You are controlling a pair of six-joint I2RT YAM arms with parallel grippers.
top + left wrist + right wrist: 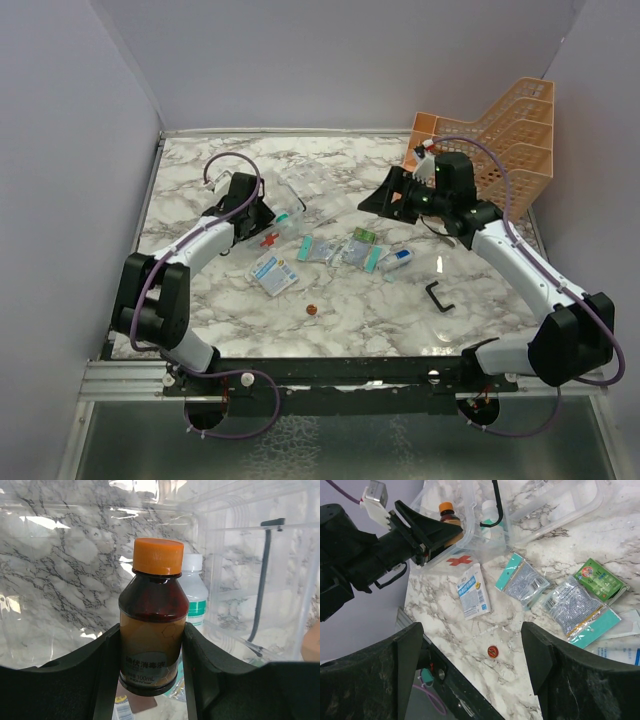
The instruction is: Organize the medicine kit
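The medicine kit (300, 186) is a clear plastic box with a red cross (456, 560), lying on the marble table left of centre. My left gripper (151, 640) is shut on a brown bottle with an orange cap (152, 615), which it holds at the box next to a white bottle with a green label (196, 597). The kit's clear walls (235, 545) and black handle (262, 585) stand behind them. My right gripper (472, 665) hangs open above the table with nothing between its fingers. Under it lie a white-blue sachet (472, 591), two teal-edged sachets (522, 582) and a green packet (597, 579).
An orange mesh rack (500, 135) stands at the back right. A loose black U-shaped piece (440, 297) lies on the table at the front right. A small red disc (492, 651) lies near the front edge. Grey walls close in the left and back.
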